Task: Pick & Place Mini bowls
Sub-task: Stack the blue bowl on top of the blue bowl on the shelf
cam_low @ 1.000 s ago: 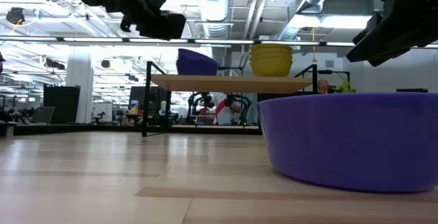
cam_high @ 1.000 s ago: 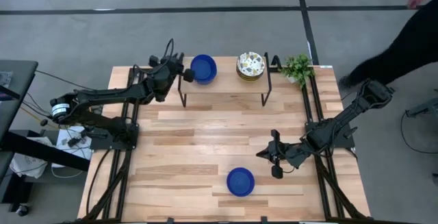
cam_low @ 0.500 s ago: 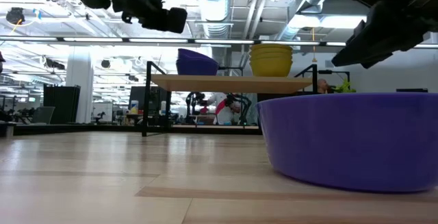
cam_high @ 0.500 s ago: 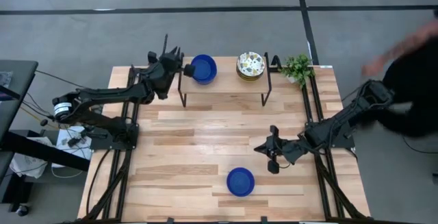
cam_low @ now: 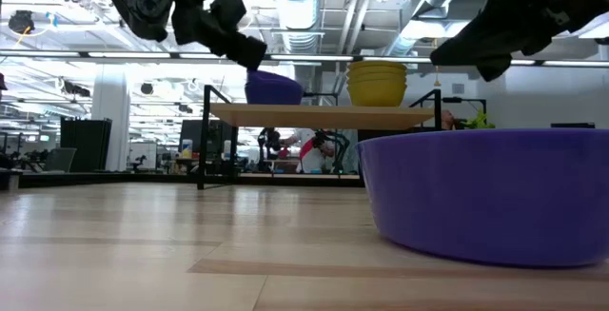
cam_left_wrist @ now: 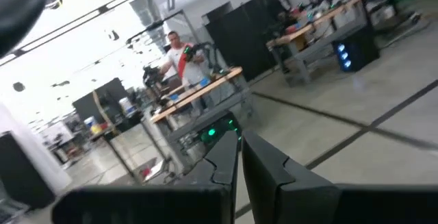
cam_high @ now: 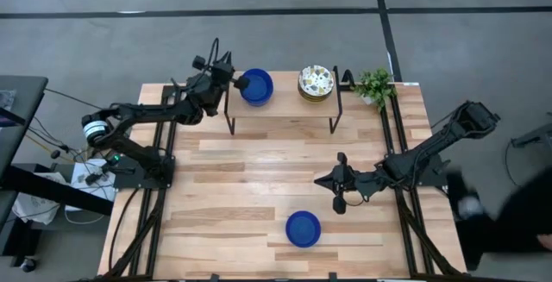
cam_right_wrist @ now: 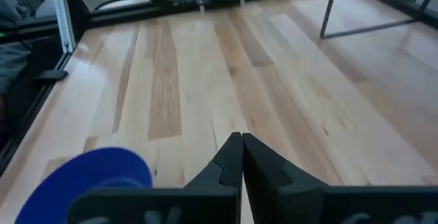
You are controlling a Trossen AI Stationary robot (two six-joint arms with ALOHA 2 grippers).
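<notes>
A stack of blue mini bowls (cam_high: 256, 86) and a stack of cream patterned mini bowls (cam_high: 316, 82) sit on a low shelf (cam_low: 324, 114) at the table's far edge. One more blue mini bowl (cam_high: 303, 228) sits on the table near the front edge. My left gripper (cam_high: 240, 83) is shut and slightly raised, its tips beyond and to the left of the blue stack (cam_low: 271, 85). In the left wrist view, nothing shows between its fingers (cam_left_wrist: 239, 159). My right gripper (cam_high: 321, 181) hangs shut above the table's right half, beyond the lone blue bowl (cam_right_wrist: 89, 176). My left gripper's shut fingertips (cam_low: 252, 56) stand clear of the blue stack, coming from the table's left and pointing slightly upward.
A small green plant (cam_high: 375, 85) stands at the far right corner beside the shelf. The shelf's black legs (cam_high: 230, 116) reach down to the table. The wooden tabletop (cam_high: 259, 170) lies bare between the shelf and the lone bowl. A person (cam_high: 509, 222) moves beside the table's right side.
My left gripper has moved toward the table's far side, rolled about its own axis, and closed its fingers. My right gripper has drifted a little toward the table's left and far side, staying shut. The person has walked along the table's right side.
</notes>
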